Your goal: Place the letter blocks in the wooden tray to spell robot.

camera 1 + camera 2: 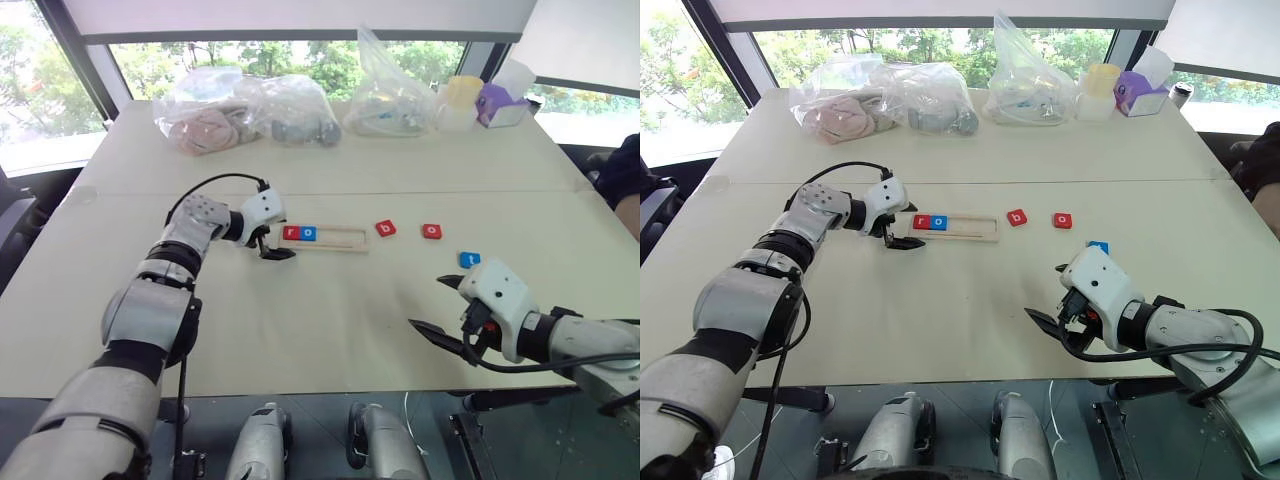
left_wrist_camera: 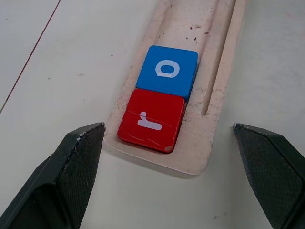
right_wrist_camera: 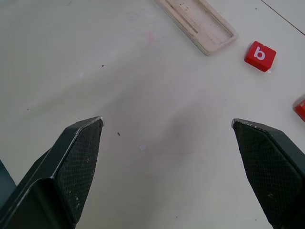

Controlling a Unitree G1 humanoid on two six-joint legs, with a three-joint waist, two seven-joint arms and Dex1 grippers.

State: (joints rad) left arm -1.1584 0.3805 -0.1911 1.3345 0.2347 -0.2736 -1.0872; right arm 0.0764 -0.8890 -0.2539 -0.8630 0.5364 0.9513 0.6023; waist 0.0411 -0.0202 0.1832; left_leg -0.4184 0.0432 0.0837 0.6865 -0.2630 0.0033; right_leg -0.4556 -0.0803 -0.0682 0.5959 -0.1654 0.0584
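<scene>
**Two of five tiles are seated, three are left on the table**

Two letter blocks sit in the wooden tray (image 1: 345,246), which I use as my landmark: the red r (image 2: 151,120) at the tray's left end and the blue o (image 2: 167,71) touching it on the inner side. Both lie flat against the tray's far wall, the r a little skewed. The rest of the tray, from the o to the right end, is bare wood, so three slots remain to fill.

The red b (image 1: 386,228) lies on the table just off the tray's right end. The red o (image 1: 431,231) is further right of the tray, past the b. The blue t (image 1: 469,259) is the furthest from the tray, right of it and nearer to me.

My left gripper (image 1: 268,247) hangs at the tray's left end with its fingers spread wide and nothing between them; in the left wrist view they straddle the tray's end without touching it. My right gripper (image 1: 1061,296) hovers well to the right of the tray and nearer to me, beside the t, also spread wide and empty.

I judge the job less than half done: b comes next, then the second o, then t.
</scene>
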